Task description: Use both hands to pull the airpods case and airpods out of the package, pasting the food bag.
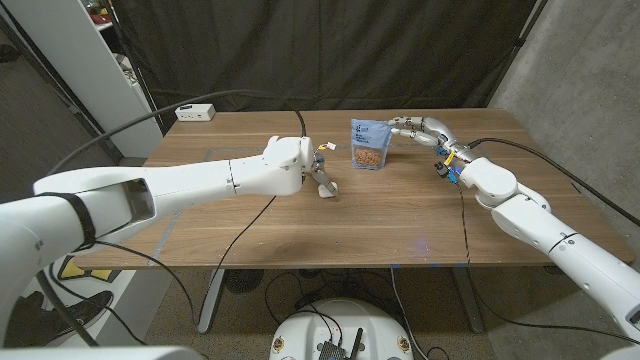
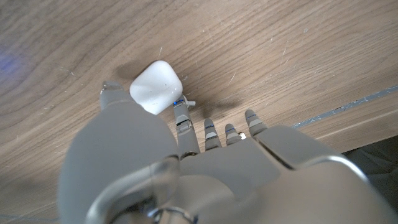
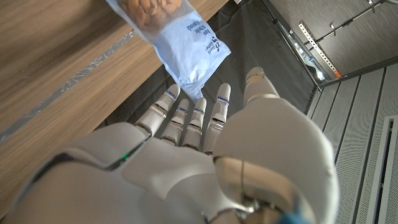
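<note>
My left hand (image 2: 186, 155) touches the white airpods case (image 2: 156, 86) on the table (image 1: 300, 235). My right hand (image 1: 418, 128) is at the top of the food bag (image 1: 369, 144) (standing upright). If I push hard, it could tip.

Wooden table (image 1: 300, 225), black curtain (image 1: 330, 50) behind, grey floor.

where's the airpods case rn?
Head view: the airpods case lies on the table near its middle, at the left hand fingertips, left of the food bag.
</note>
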Available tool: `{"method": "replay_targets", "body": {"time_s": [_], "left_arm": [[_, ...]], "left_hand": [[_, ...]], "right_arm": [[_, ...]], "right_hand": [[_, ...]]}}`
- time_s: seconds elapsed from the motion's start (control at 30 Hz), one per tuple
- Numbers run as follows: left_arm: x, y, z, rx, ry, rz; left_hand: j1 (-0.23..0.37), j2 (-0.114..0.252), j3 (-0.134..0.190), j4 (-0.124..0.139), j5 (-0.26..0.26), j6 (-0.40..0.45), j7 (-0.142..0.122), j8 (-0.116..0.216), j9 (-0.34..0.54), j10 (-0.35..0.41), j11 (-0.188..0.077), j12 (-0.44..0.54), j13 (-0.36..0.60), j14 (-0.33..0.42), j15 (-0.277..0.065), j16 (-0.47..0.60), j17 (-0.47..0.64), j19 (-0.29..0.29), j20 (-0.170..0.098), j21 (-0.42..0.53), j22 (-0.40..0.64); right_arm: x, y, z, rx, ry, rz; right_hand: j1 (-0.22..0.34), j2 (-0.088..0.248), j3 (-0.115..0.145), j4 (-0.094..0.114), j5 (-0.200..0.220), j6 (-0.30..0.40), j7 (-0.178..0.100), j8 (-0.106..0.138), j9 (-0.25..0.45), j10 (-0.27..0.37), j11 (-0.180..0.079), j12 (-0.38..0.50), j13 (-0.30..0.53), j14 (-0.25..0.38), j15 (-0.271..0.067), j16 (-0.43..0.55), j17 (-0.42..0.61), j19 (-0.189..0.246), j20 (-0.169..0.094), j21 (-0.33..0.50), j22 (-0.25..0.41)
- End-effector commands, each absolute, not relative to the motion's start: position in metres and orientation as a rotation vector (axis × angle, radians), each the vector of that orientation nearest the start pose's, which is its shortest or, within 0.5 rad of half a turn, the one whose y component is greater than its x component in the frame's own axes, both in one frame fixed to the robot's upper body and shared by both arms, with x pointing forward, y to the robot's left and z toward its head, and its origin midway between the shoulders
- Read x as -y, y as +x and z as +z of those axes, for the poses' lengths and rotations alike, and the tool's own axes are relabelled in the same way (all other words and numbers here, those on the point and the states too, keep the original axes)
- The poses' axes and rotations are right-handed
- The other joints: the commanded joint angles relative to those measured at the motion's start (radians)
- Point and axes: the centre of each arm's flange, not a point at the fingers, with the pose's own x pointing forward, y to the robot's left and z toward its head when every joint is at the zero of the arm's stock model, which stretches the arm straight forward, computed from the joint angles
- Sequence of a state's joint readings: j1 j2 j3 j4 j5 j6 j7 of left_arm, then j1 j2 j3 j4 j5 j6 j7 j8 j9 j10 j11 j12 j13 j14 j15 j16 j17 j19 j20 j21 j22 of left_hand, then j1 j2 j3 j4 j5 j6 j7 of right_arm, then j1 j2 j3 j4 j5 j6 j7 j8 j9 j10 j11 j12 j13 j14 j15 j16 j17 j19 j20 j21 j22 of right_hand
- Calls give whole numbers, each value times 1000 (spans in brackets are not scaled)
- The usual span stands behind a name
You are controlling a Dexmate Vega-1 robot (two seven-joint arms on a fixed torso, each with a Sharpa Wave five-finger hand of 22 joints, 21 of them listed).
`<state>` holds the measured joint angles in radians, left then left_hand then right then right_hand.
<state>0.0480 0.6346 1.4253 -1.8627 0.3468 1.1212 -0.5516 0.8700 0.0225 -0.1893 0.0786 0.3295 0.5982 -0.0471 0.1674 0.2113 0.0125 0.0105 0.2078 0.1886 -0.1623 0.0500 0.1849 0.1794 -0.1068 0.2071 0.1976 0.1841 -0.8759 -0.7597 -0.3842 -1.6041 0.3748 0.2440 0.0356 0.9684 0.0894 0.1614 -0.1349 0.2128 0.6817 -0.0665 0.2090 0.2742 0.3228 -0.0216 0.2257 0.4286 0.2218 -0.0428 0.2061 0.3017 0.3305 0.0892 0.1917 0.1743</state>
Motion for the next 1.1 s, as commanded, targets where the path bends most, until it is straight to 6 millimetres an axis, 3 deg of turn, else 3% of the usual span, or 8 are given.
{"method": "replay_targets", "body": {"time_s": [0.03, 0.23, 0.3, 0.37, 0.4, 0.57, 0.63, 1.1], "left_arm": [[-93, 606, 28, -125, 1614, -207], [-95, 604, 26, -93, 1596, -208], [-99, 601, 26, -28, 1572, -215], [-105, 596, 25, 62, 1518, -204], [-107, 593, 26, 105, 1507, -197], [-120, 581, 28, 270, 1431, -152], [-125, 577, 29, 328, 1393, -148], [-168, 547, 43, 583, 1128, -126]], "left_hand": [[-4, 4, -12, 0, 12, -35, -16, -3, -16, -7, 3, 2, 4, -2, -1, 4, 5, -2, 6, 4, 2], [-3, 10, -14, 3, 18, -37, -39, 2, -19, -10, 3, 1, 4, -4, -2, 3, 5, -3, 6, 4, 2], [-3, 16, -17, 5, 22, -37, -72, 8, -22, -7, -3, 3, 4, 2, -9, 6, 5, 0, 6, 5, 2], [2, 29, -20, 8, 31, 22, -110, 30, -27, 30, -30, 17, 4, 31, -26, 14, 5, 15, 5, 11, 2], [17, 46, -24, 7, 38, 133, -133, 56, -30, 88, -71, 33, 3, 77, -43, 22, 3, 45, 1, 19, 2], [46, 61, -42, 3, 44, 333, -99, 80, -32, 202, -83, 58, 1, 171, -66, 31, 3, 114, -19, 33, 3], [51, 64, -46, 3, 44, 359, -82, 78, -33, 229, -87, 63, 1, 198, -72, 35, 3, 131, -26, 36, 2], [65, 66, -62, 2, 36, 353, -73, 39, -31, 273, -66, 61, 1, 254, -78, 34, 4, 180, -36, 43, 2]], "right_arm": [[284, 593, 33, 720, -450, 292], [285, 593, 33, 721, -447, 288], [284, 593, 33, 724, -447, 286], [284, 592, 34, 728, -448, 284], [283, 592, 35, 730, -447, 282], [280, 593, 38, 737, -451, 279], [278, 593, 39, 740, -454, 279], [254, 591, 49, 745, -444, 225]], "right_hand": [[-2, -12, -1, -5, 6, 13, -4, 9, -1, 3, -8, 8, 2, 8, -20, 8, 1, 3, 0, 5, 2], [-5, -16, -2, -4, 10, 16, -3, 9, -2, 4, -8, 9, 2, 8, -21, 8, 1, 3, 0, 5, 2], [-6, -17, -2, -4, 11, 16, -2, 9, -2, 5, -9, 9, 2, 8, -21, 8, 1, 2, 0, 5, 2], [-7, -18, -2, -4, 12, 17, -1, 9, -2, 5, -8, 10, 2, 8, -21, 8, 1, 2, 0, 5, 2], [-7, -18, -2, -4, 13, 18, -1, 10, -3, 5, -8, 10, 2, 7, -21, 8, 1, 2, 0, 5, 2], [-4, -17, 1, -6, 17, 16, 10, 8, -4, 4, -6, 10, 1, 6, -18, 8, 0, 2, 0, 5, 2], [1, -14, 5, -8, 19, 13, 14, 7, -5, 3, -2, 9, 1, 6, -18, 8, 0, 1, 0, 5, 2], [26, 0, 25, -17, 25, -4, 26, 0, -7, -4, 5, 6, -3, 0, -13, 6, -1, -2, -1, 4, 2]]}}
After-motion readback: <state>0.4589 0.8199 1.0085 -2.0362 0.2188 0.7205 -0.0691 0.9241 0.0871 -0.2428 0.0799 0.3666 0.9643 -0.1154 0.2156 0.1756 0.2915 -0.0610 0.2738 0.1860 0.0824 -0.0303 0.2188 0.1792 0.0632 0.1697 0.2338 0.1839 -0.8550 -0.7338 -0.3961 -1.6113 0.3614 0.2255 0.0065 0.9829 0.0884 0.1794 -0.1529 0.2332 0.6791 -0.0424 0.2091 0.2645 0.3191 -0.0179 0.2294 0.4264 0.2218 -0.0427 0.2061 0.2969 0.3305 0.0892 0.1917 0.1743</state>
